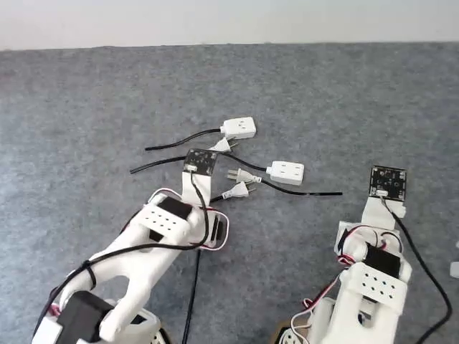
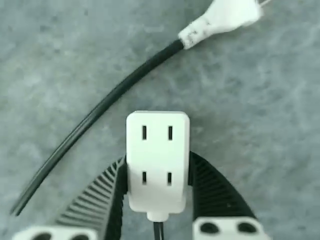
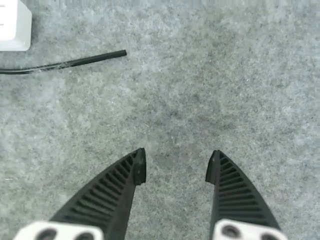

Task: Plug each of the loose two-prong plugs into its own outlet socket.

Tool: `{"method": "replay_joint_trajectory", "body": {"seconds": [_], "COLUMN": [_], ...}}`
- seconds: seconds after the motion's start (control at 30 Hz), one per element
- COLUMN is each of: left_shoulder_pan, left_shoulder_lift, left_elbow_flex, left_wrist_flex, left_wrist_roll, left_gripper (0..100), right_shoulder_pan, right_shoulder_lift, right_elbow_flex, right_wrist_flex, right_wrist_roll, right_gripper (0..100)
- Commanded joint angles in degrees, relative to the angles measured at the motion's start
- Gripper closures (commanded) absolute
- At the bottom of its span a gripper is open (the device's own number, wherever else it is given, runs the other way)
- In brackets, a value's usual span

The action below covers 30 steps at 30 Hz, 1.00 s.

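A white outlet socket [image 2: 158, 142] with two pairs of slots sits between my left gripper's [image 2: 158, 162] black fingers, which press on both its sides. Past it lies a white two-prong plug [image 2: 227, 17] on a black cable [image 2: 100, 112]. In the high view the left arm [image 1: 168, 222] ends under its camera board [image 1: 201, 162] at the table's middle. Two more white sockets [image 1: 239, 127] [image 1: 287, 170] and loose plugs [image 1: 240, 175] [image 1: 237, 191] [image 1: 222, 145] lie just beyond it. My right gripper [image 3: 175, 165] stands open over bare carpet, holding nothing.
Grey carpet [image 1: 86, 107] covers the table. A black cable end [image 3: 75, 61] and a socket's corner [image 3: 10, 25] lie ahead of the right gripper. Black cables [image 1: 161, 163] trail left from the sockets. The right arm [image 1: 376, 279] stands at the front right.
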Motion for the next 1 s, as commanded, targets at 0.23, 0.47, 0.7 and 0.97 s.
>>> {"method": "replay_joint_trajectory", "body": {"seconds": [0.23, 0.47, 0.7, 0.97], "left_shoulder_pan": [3.0, 0.8, 3.4, 3.0], "left_shoulder_lift": [-2.1, -2.1, -2.6, -2.6], "left_elbow_flex": [-0.1, -0.2, -0.5, -0.7], "left_wrist_flex": [-1.8, -0.7, 1.4, 3.8], "left_wrist_roll": [0.8, 1.7, 4.5, 1.0], "left_gripper": [99, 86, 74, 74], "right_shoulder_pan": [-0.5, -0.5, -0.5, -0.5], "right_shoulder_lift": [-0.7, -0.7, -0.7, -0.7], "right_elbow_flex": [-0.5, -0.5, -0.5, -0.5], "right_wrist_flex": [-1.3, -1.3, -1.3, -1.3], "right_wrist_roll": [0.8, 0.9, 0.9, 0.9], "right_gripper": [80.1, 80.1, 80.1, 80.1]}}
